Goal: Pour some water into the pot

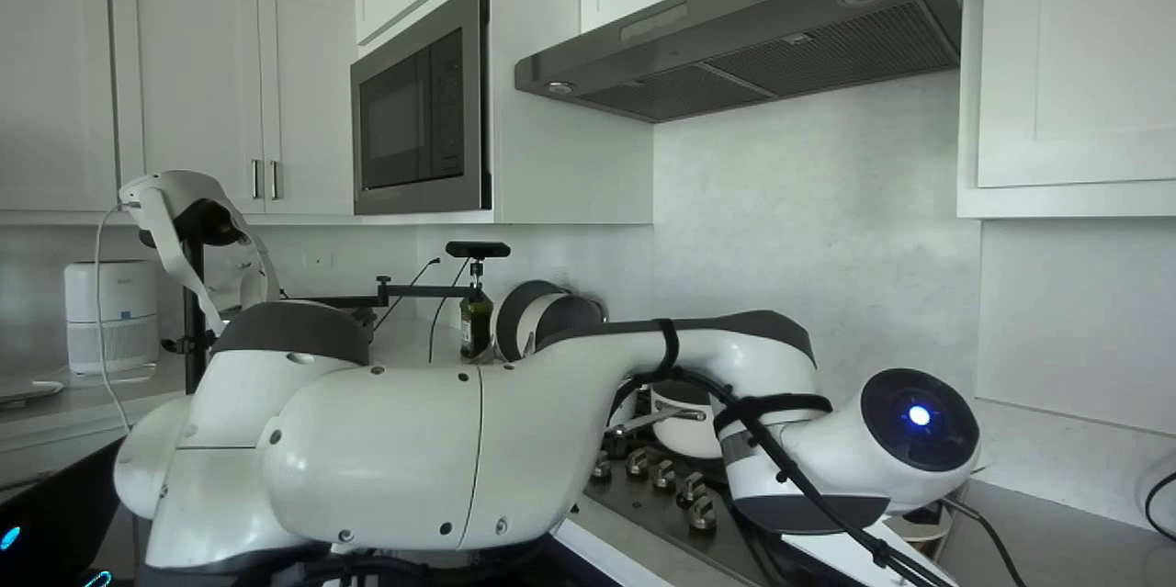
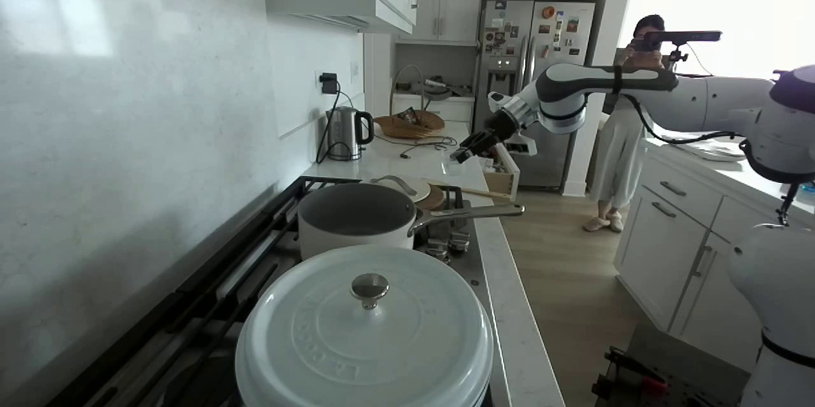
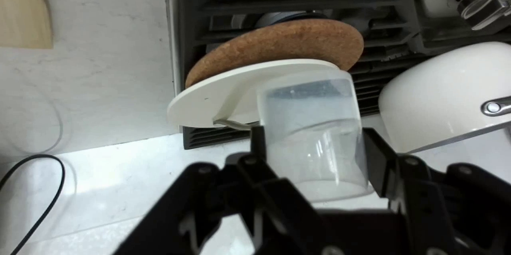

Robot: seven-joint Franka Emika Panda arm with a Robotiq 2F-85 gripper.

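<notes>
Fingers point(image 3: 377, 161) grip a clear cup point(image 3: 313, 139) near the pale counter point(image 3: 107, 87), fridge point(image 2: 538, 42) beyond.

Stretched out near level, the arm point(image 2: 719, 101) is seen; wrist point(image 2: 525, 109) tilted downward, gripper point(image 3: 314, 147) clamped in a 2-fingered hold!

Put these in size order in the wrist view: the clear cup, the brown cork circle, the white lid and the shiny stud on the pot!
1. Clear cup: biggest here, though it looks nearest the camera.
2. Brown cork circle and white lid: too alike to rank, both partly covered.
3. Shiny stud: smallest.
</notes>
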